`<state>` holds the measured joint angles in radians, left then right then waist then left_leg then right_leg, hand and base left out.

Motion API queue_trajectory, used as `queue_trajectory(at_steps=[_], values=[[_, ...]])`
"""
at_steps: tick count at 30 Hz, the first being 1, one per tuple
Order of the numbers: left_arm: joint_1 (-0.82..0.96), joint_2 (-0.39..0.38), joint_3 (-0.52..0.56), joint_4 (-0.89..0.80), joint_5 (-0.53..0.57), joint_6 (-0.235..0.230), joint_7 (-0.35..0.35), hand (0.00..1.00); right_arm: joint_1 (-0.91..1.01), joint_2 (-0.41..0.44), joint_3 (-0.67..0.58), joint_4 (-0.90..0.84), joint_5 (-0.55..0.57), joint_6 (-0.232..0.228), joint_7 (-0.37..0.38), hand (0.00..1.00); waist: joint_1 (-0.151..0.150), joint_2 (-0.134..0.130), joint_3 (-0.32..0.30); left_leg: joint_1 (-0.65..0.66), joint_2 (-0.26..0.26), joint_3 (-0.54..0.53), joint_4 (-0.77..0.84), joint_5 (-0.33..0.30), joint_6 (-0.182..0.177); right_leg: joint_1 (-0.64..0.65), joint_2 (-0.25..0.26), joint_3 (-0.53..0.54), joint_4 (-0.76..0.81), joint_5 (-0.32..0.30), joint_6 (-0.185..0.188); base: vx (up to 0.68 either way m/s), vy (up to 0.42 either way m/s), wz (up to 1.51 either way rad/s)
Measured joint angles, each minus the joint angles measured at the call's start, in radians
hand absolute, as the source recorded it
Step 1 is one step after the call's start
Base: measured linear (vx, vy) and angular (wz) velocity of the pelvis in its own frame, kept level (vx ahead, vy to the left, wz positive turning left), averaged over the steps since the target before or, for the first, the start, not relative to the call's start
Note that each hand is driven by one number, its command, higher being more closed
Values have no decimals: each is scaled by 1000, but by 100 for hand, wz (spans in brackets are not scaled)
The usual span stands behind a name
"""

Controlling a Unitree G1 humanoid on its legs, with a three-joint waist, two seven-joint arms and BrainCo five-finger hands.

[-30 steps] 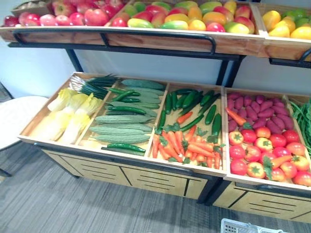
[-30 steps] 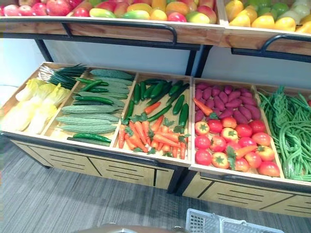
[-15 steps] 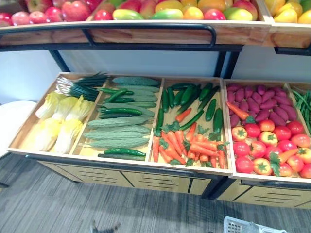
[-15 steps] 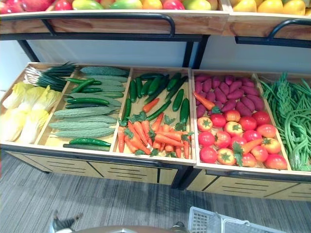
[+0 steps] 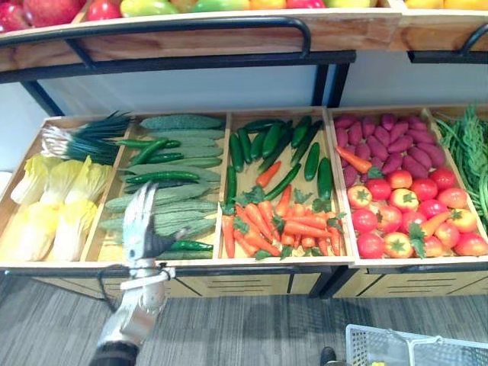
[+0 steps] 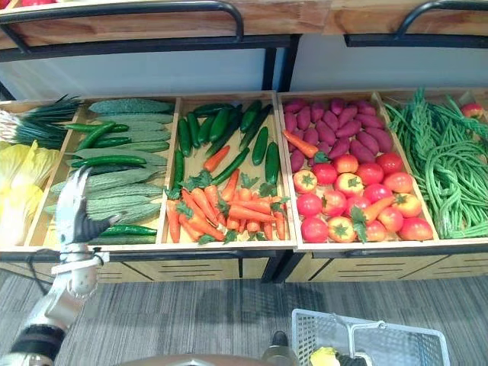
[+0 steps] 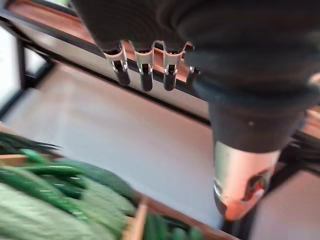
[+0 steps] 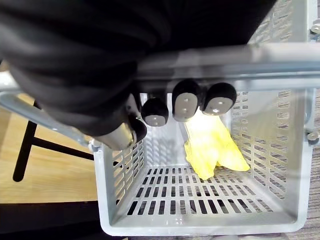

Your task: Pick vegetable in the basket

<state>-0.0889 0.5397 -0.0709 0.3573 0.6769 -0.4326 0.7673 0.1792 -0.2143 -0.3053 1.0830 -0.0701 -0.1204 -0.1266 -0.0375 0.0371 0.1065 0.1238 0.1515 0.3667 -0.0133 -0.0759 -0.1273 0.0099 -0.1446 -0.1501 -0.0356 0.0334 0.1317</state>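
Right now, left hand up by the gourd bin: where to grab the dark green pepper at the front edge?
Mid-body, from above: the pepper lies flat along the crate's front wall, gourds just behind, so the open left hand would likely pinch across its narrow width. Right hand holds the basket handle.

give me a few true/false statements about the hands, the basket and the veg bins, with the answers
1. The left hand is open and holds nothing. True.
2. The basket is empty. False: a yellow leafy vegetable lies in it.
3. The right hand is curled round the basket's handle. True.
4. The carrots fill the leftmost bin. False: that bin holds yellow cabbages; the carrots share a middle bin with dark cucumbers.
5. The tomatoes lie in the bin to the right of the carrots. True.
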Motion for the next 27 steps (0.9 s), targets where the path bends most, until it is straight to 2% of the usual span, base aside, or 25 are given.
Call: queue_trajectory(at_steps=[1, 5, 6, 8, 10, 16, 19, 21, 24, 27], values=[[-12, 12, -20, -8, 0, -9, -9, 0, 0, -4, 1, -7, 0, 0, 6, 100, -6, 2, 0, 2, 1, 6, 2, -3, 0, 0, 1, 6, 0, 0, 0, 29, -6, -26], [-72, 63, -157, -33, -32, -68, -132, 0, -2, -40, 1, -17, -8, -2, 26, 100, -45, 24, -5, 9, 1, 11, 21, -20, 5, -5, 2, 35, -1, 8, -7, 11, -3, -27], [-94, 72, -200, -33, -48, -78, -184, 0, 0, -46, 1, -16, -10, -1, 28, 100, -45, 26, -4, 17, 1, 19, 21, -25, 5, -6, 3, 47, -2, 11, -6, -7, 0, -27], [-121, 97, -269, -33, -76, -85, -244, 0, 0, -48, 2, -15, -12, 0, 33, 100, -47, 28, -5, 20, 5, 33, 27, -36, 3, -5, 7, 56, -11, 19, -8, -34, -3, -25], [-152, 127, -362, -25, -130, -86, -342, 0, -2, -54, 11, -16, -23, -2, 46, 100, -68, 27, -3, 18, 3, 41, 38, -42, 2, -6, 6, 70, -22, 31, -6, -66, -13, -17], [-252, 138, -515, 54, -205, -81, -561, 0, -2, -70, 40, -19, -39, -20, 50, 100, -101, 32, 0, 19, 2, 70, 43, -45, 0, -21, 7, 97, -35, 47, -4, -58, -21, -15], [-292, 138, -549, 73, -248, -78, -646, 0, -7, -77, 40, -21, -40, -23, 50, 100, -112, 37, 5, 18, 2, 86, 42, -45, -1, -28, 9, 111, -36, 53, -5, -28, -24, -17], [-319, 138, -575, 100, -276, -60, -727, 0, -9, -77, 44, -22, -51, -25, 52, 100, -134, 38, 5, 19, 3, 91, 40, -46, -2, -31, 12, 116, -37, 53, -5, -12, -27, -6], [-354, 140, -609, 130, -281, -42, -810, 0, -3, -80, 61, -50, -82, -34, 72, 100, -145, 38, 8, 19, 4, 108, 37, -47, -3, -42, 16, 132, -36, 57, -6, -8, -25, -15], [-400, 144, -653, 130, -282, -42, -859, 0, 8, -101, 79, -88, -90, -44, 97, 100, -153, 37, 19, 19, 3, 110, 38, -47, -4, -43, 15, 133, -34, 57, -6, -6, -9, -2]])
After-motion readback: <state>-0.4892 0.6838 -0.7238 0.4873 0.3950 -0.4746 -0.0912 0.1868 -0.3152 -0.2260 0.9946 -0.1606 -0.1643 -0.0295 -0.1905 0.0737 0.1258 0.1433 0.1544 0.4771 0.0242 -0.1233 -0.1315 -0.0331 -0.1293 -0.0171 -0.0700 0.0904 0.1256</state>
